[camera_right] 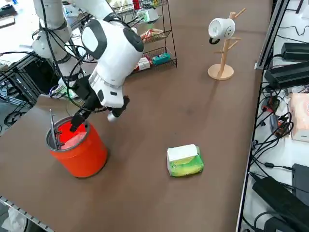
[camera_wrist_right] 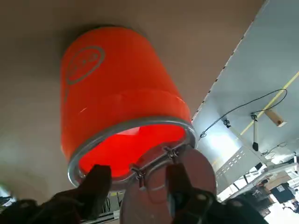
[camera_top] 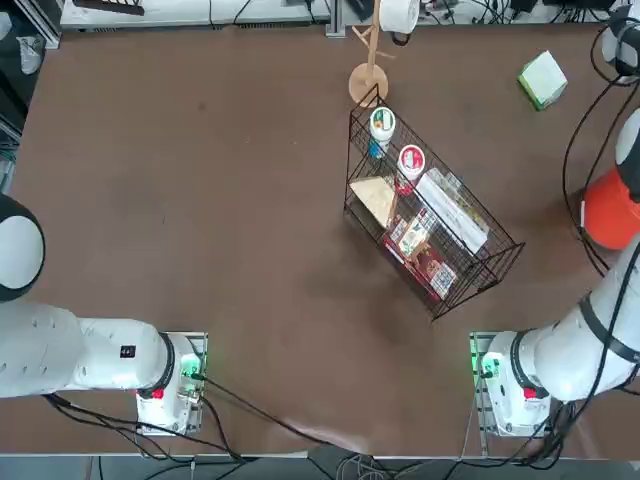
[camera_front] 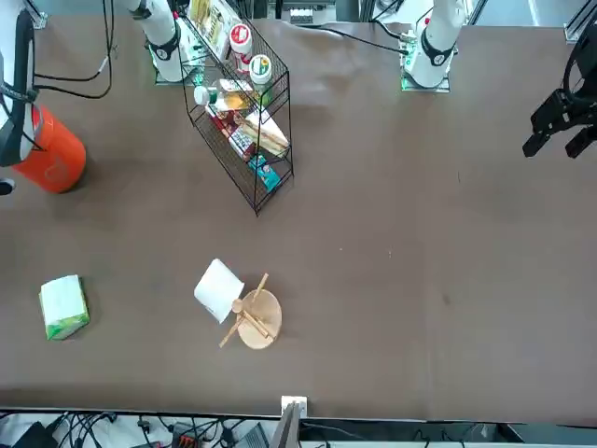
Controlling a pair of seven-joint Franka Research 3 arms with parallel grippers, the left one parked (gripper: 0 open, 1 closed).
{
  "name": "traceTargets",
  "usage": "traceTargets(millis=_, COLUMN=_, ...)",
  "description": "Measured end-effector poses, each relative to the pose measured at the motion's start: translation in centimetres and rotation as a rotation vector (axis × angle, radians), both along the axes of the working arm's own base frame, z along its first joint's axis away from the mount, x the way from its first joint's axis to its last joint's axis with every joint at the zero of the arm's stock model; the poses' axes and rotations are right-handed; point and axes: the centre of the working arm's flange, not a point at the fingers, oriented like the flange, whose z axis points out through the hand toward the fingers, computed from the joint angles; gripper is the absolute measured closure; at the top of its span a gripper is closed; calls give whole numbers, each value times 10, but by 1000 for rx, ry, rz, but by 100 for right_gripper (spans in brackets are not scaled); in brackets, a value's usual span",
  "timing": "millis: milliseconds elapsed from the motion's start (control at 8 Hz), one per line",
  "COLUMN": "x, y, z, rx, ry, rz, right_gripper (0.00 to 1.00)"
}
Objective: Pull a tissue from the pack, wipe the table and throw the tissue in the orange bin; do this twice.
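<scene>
Over orange bin [camera_right: 79, 147], hand [camera_wrist_right: 138, 186] open

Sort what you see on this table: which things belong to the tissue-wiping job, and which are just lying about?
Job: pack; table; orange bin; right gripper, open over the bin's mouth.

Lying about: wire basket of groceries; wooden stand with white mug.

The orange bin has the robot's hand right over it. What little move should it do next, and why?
Probably lift away and head toward the pack. The right hand hangs open over the orange bin holding nothing, so that tissue looks dropped, though the bin's inside isn't clear.
</scene>
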Motion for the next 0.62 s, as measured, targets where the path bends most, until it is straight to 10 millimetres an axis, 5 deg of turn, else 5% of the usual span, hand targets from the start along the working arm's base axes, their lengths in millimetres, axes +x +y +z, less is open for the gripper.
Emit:
traceTargets(millis=125, x=0, y=0, z=0, rx=11, ry=5, rz=13, right_gripper=2)
traceTargets(millis=375, x=14, y=9, z=23, rx=50, ry=-48, rz=51, right_gripper=0)
traceTargets(millis=625, x=50, y=53, z=88, rx=108, ry=-187, rz=89, right_gripper=0)
